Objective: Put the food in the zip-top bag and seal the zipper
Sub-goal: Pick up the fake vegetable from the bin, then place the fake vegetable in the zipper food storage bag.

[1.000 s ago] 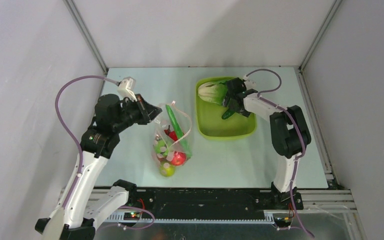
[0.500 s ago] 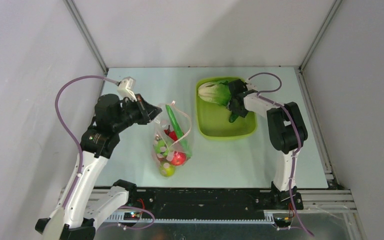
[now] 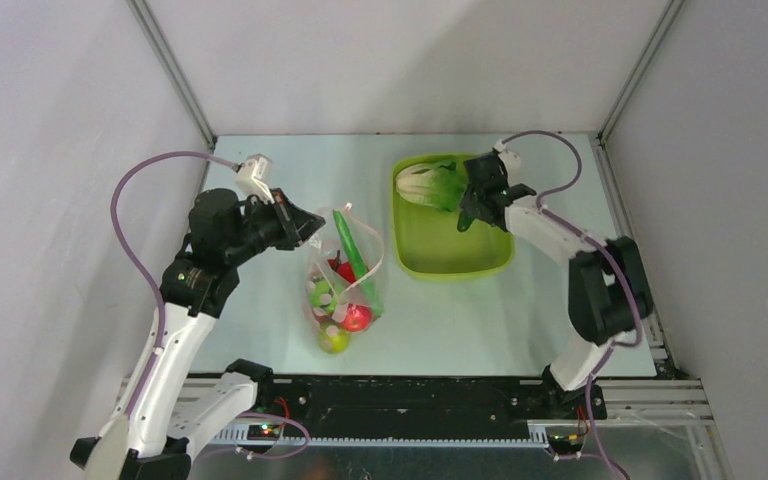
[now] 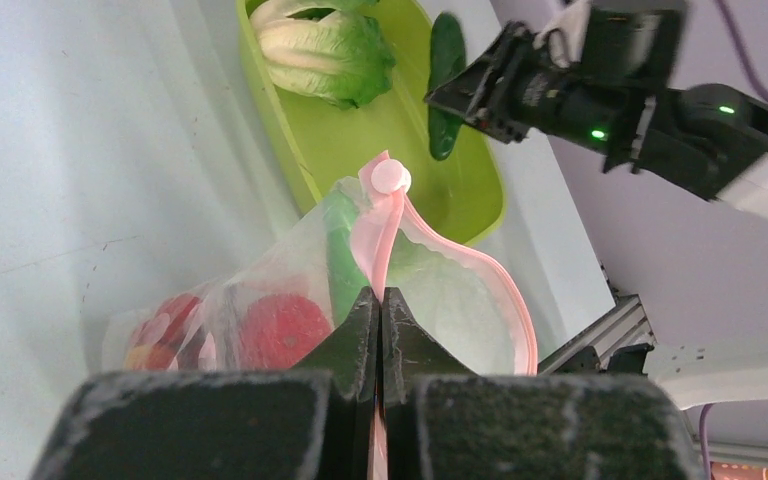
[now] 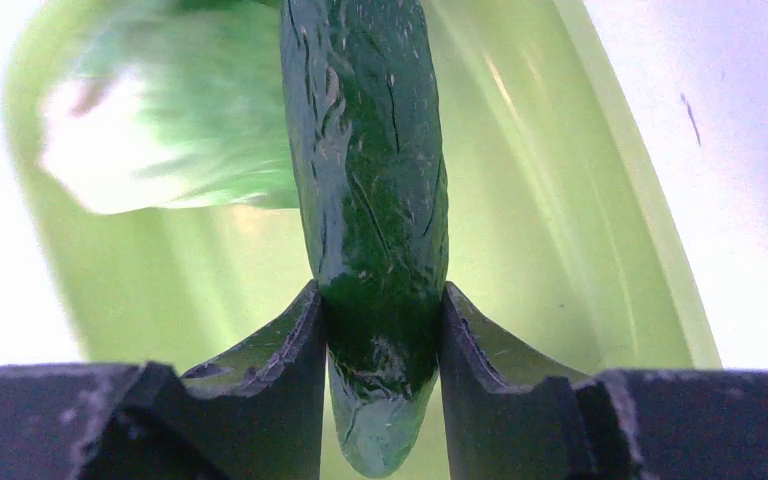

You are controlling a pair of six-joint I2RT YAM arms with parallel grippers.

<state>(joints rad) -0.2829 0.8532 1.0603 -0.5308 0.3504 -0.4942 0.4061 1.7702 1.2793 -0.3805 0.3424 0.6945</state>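
Right wrist view showed the right gripper [image 5: 380, 305] clamped on the cucumber [image 5: 370, 150], raised above the tray [image 5: 600, 200] since a second ago, so probably ready for the zip-top bag [image 4: 460, 300], whose zipper [image 4: 380, 235] the left gripper [image 4: 380, 305] pinched.

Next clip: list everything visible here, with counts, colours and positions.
zip-top bag: one, clear, table centre.
zipper: one, pale pink, along the bag's mouth.
tomatoes: two seen, red, inside bag.
pear: one, yellow-green, bag's near end.
long green piece: one, inside bag.
lettuce: one, green-white, tray's far-left corner.
cucumber: one, dark green, held over tray.
tray: one, lime green, right of bag.
left gripper: jaws shut on zipper.
right gripper: jaws shut on cucumber.
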